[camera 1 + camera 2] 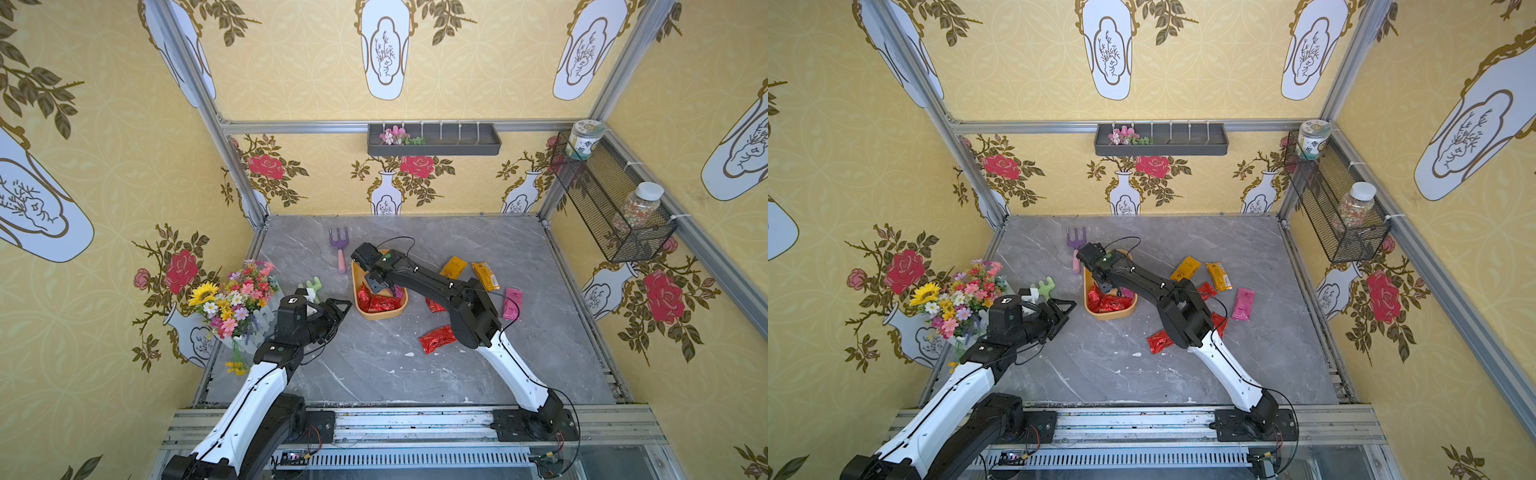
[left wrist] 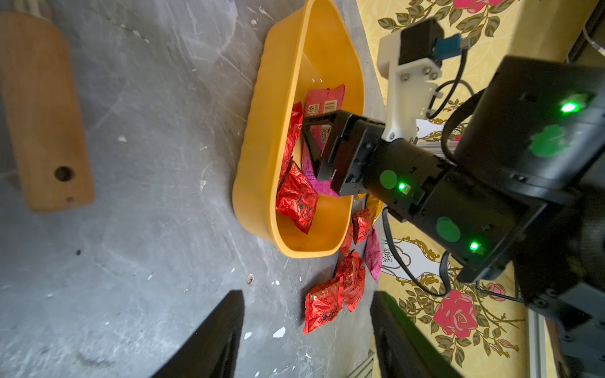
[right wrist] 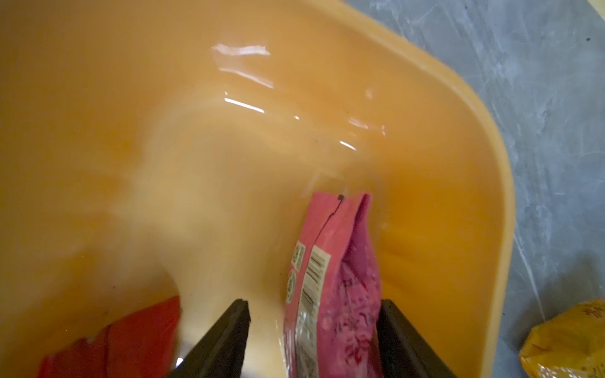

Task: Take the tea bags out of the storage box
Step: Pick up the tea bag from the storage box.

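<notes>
Fingers (image 3: 226, 340) of the right gripper (image 3: 314, 304), matt black and wedge-shaped, stand apart inside the storage box (image 3: 458, 203). They straddle an upright pink sachet (image 3: 340, 288): one finger touches its crinkled side and a gap shows at the other, so nothing is clamped. The box is glossy yellow-orange plastic with rounded corners, and it sits mid-way across the grey marbled table (image 1: 374, 365). Crumpled, shiny red tea bags (image 1: 376, 303) lie at its end nearest the robot.

To the right of the box lie two longer orange-yellow sachets (image 1: 453, 266), a flat magenta sachet (image 1: 512, 304) and a red foil sachet (image 1: 436, 338). Another red one is mostly hidden under the right arm, which also covers the box's middle in both top views.

The left gripper (image 2: 307, 294) hangs near the box's left side, fingers apart and empty. In the right wrist view the box floor is blurred, and a red packet (image 3: 114, 343) is cut off by the frame edge.
</notes>
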You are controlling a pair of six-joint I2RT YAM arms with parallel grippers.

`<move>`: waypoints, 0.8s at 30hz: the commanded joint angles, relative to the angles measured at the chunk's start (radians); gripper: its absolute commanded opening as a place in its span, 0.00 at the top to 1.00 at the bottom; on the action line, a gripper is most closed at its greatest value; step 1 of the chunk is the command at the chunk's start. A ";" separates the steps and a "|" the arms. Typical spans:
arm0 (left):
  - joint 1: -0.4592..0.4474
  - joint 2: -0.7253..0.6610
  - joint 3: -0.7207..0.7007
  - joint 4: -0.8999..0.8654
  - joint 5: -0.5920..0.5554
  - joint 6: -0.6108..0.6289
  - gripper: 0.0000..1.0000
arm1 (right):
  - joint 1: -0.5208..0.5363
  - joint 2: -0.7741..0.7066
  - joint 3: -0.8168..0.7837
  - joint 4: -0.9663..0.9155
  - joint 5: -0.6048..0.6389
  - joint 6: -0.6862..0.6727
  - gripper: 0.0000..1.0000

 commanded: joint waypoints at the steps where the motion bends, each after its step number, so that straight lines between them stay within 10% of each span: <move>1: 0.000 0.004 -0.005 0.021 0.007 0.008 0.33 | -0.001 -0.026 -0.009 0.037 0.015 0.006 0.33; 24: 0.000 -0.006 -0.007 0.018 0.008 0.000 0.33 | -0.038 -0.022 -0.026 0.044 -0.137 0.078 0.55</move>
